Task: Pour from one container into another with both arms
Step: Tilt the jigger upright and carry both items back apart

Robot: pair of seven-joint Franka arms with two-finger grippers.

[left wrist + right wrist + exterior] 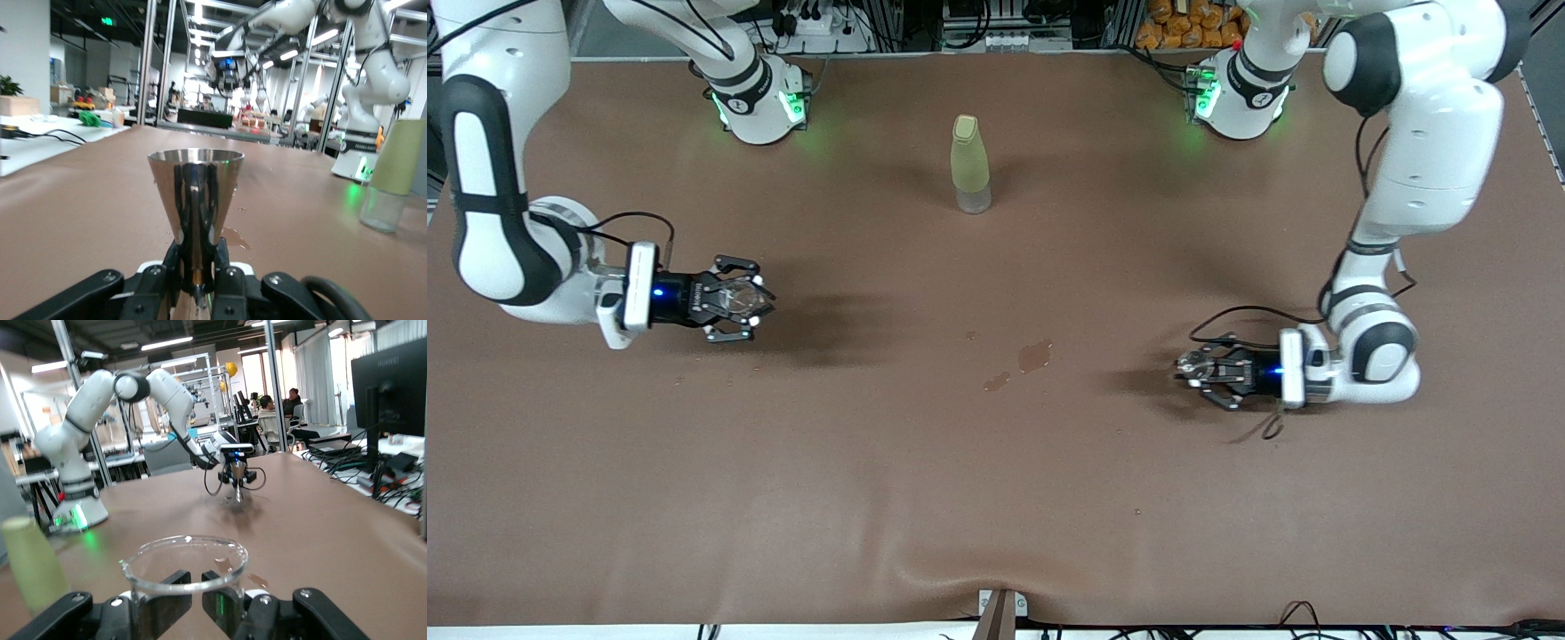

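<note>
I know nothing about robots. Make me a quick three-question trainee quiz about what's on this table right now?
1. True or false: the left gripper is shut on the steel jigger.
2. What does the right gripper hold? A) the yellow-green bottle B) the clear glass cup C) nothing
3. Fill in: the small wet patches on the table lie nearer to the front camera than the ____.

Key
1. True; it holds the jigger upright.
2. B
3. yellow-green bottle, which stands untouched between the two arm bases.
</note>
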